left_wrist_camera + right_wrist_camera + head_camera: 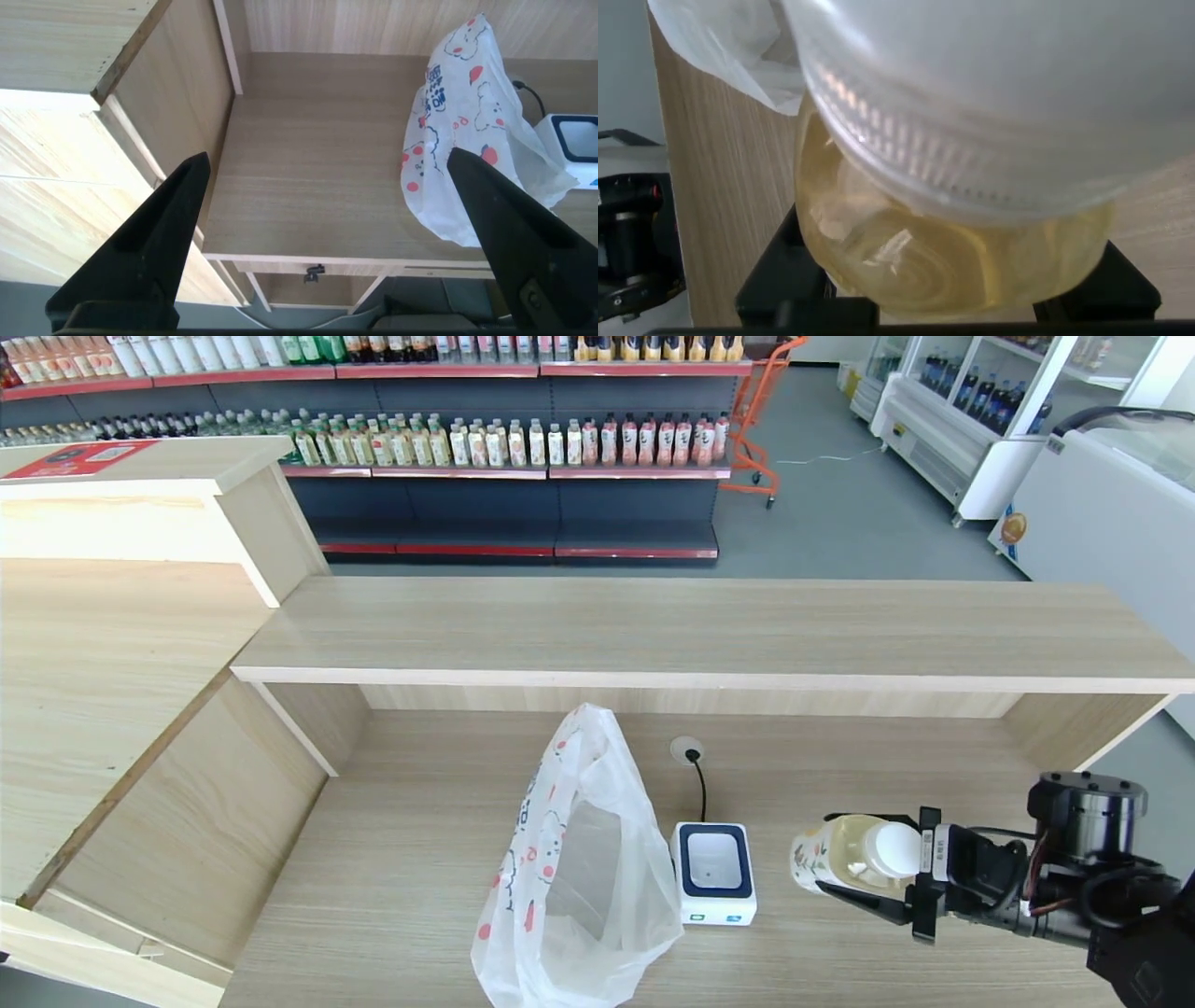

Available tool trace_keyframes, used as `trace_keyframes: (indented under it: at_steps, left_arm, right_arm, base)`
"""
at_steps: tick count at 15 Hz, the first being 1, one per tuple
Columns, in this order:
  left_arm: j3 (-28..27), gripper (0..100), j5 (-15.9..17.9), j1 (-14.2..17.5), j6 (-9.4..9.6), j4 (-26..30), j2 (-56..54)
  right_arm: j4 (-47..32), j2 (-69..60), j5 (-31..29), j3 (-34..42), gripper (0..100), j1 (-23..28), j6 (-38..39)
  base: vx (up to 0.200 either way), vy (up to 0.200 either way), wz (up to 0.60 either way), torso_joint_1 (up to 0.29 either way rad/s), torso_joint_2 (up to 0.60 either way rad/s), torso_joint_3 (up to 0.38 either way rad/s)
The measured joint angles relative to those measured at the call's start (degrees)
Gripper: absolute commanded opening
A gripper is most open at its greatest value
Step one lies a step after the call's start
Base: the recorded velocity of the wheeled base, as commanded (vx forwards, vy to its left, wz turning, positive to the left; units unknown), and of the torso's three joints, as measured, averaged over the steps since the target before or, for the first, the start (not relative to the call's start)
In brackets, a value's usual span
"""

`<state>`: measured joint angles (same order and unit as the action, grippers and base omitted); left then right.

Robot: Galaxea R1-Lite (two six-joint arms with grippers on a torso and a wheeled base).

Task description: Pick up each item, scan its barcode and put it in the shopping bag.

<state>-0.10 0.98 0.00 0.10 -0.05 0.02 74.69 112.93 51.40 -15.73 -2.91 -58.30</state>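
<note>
Pale-yellow drink bottle (836, 852) with a white cap is lying sideways, clamped in the right gripper (864, 863), near the barcode scanner (714, 873) on its right. White printed shopping bag (579, 877) is standing open just left of the scanner.

Bright, even light with soft shadows; head view bends at edges.

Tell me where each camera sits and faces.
Head view: on the head, facing forward and down at the counter, shopping bag and scanner; the right arm shows, right pincer shut on the bottle.
Left wrist view: on the left wrist, facing the counter and bag past the open left pincer.
Right wrist view: on the right wrist, close against the bottle's cap end in its pincer.
Shared: all three show the bag; head and left wrist views share the scanner.
</note>
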Motion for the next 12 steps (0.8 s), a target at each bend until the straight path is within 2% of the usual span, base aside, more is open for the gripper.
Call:
trace_keyframes:
  at_steps: [1,5,9,12]
  left_arm:
    - [0.0,100,0.0,0.0,0.00,0.0,0.0]
    - [0.0,100,0.0,0.0,0.00,0.0,0.0]
    - [0.0,100,0.0,0.0,0.00,0.0,0.0]
    - [0.0,100,0.0,0.0,0.00,0.0,0.0]
  right_arm:
    - [0.1,1.7,2.1,-1.9,0,-0.1,-0.9]
    - [0.3,7.6,3.6,-8.7,0,-1.0,-2.7]
    - [0.3,14.9,5.3,-17.5,0,-5.9,-3.8]
    - [0.4,18.3,5.3,-20.6,0,-8.2,-4.2]
  base:
    - [0.000,0.000,0.00,0.000,0.00,0.000]
    - [0.000,0.000,0.00,0.000,0.00,0.000]
    - [0.000,0.000,0.00,0.000,0.00,0.000]
    - [0.000,0.000,0.00,0.000,0.00,0.000]
